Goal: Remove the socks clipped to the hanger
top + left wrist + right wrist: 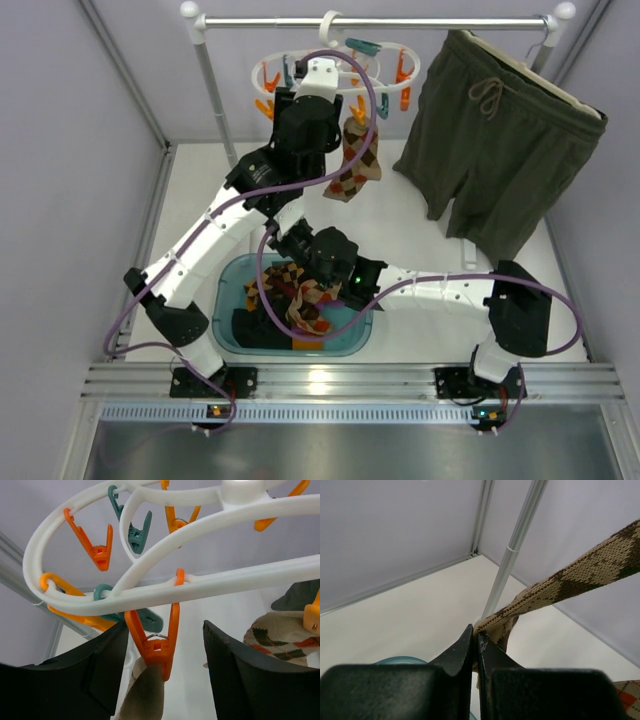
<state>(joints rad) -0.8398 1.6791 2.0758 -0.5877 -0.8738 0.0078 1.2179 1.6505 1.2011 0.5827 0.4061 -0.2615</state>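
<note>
- While the left hand (164, 625) stands open, fingers apart either side of an orange peg (156, 647), it grips nothing; the peg bites the top of a tan sock (145, 695) that slants down taut to the right hand.
- Right hand (476, 634): closed, pinching an argyle sock (580, 572) that runs from the fingertips slanting up to the right.
- Hanger (165, 587): white double ring, roughly level, hooked over a metal rail (400, 22); a hanging argyle sock (352, 165) has its long axis near vertical, lower end toward the worktop.
- Teal basin (225, 310) on the white worktop (400, 230) holds heaped socks (282, 288).
- Olive shorts (500, 150) hang to the right; pale grey walls (60, 150) enclose.
</note>
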